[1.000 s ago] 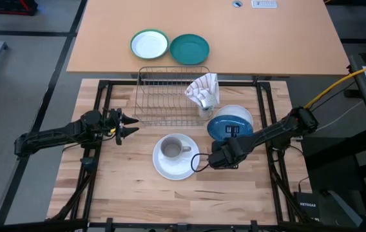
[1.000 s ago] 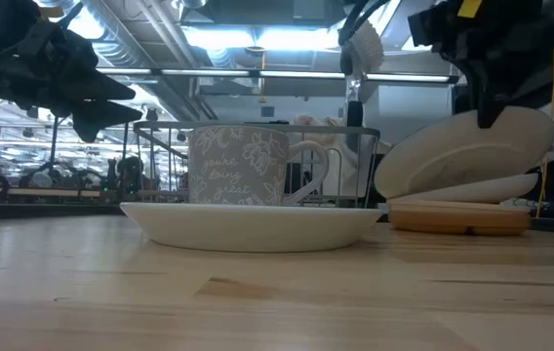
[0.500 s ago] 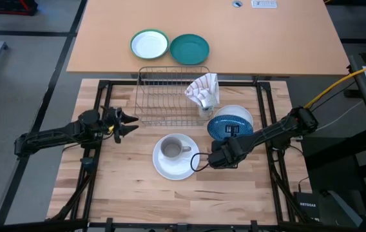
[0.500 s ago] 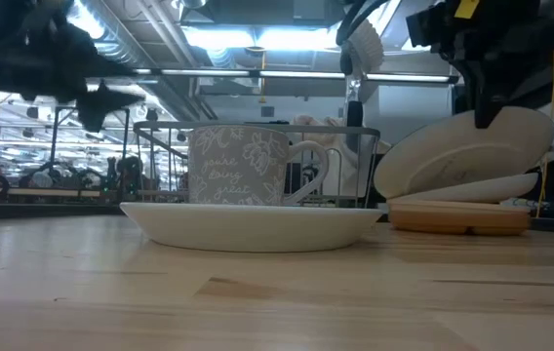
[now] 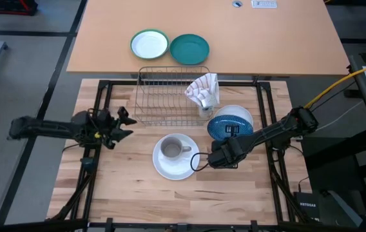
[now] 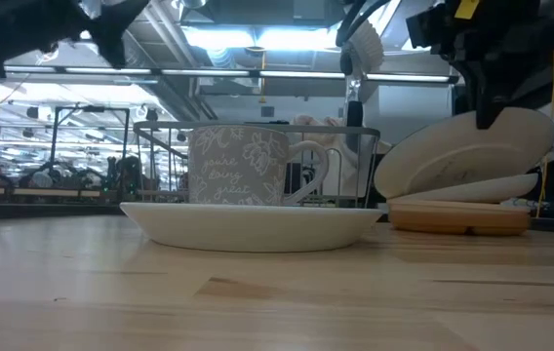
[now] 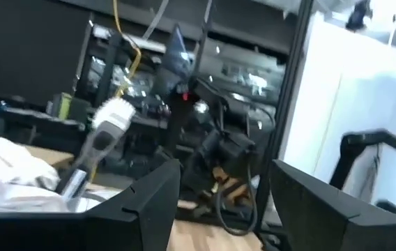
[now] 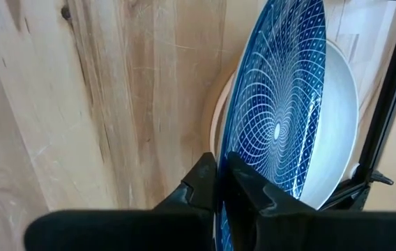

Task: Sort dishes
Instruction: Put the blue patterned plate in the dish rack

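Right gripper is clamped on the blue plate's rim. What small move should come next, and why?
Probably lift it a little higher. The right gripper pinches the blue plate by its rim, tilted, its far edge on the white plate beneath. The dish rack is close.

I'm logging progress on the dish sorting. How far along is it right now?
Nothing looks sorted yet: the wire rack holds no dishes. In hand: the right gripper is shut on the rim of the dark blue plate, tilting it up off the white plate and tan plate beneath. The left gripper, open, hangs near the rack. Left: that stack, plus the grey mug on its white plate.
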Controlling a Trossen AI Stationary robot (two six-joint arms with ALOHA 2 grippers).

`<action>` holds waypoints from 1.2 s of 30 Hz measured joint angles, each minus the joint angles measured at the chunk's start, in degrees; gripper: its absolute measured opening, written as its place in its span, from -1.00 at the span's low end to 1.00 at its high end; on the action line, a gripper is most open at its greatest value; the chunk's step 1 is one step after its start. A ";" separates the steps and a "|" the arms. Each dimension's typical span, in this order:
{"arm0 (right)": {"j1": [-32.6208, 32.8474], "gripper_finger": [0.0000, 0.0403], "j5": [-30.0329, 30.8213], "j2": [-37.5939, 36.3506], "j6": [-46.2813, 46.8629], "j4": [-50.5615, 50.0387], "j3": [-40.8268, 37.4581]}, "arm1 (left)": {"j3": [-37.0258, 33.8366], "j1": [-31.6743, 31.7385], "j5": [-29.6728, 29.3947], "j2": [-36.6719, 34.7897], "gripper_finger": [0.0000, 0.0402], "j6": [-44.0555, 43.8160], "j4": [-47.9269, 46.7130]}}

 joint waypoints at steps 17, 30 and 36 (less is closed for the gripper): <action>-0.02 -0.90 -2.59 0.00 -0.11 0.08 0.00 | 38.41 -5.40 -3.62 57.53 0.06 28.16 -7.84; -0.02 -0.89 -4.04 0.00 -0.09 0.93 0.00 | 50.60 -4.38 -7.75 74.70 0.06 39.70 -9.28; -0.04 -0.89 -4.22 0.00 -0.11 1.12 2.17 | 53.69 -4.36 -8.48 77.97 0.06 46.91 -9.23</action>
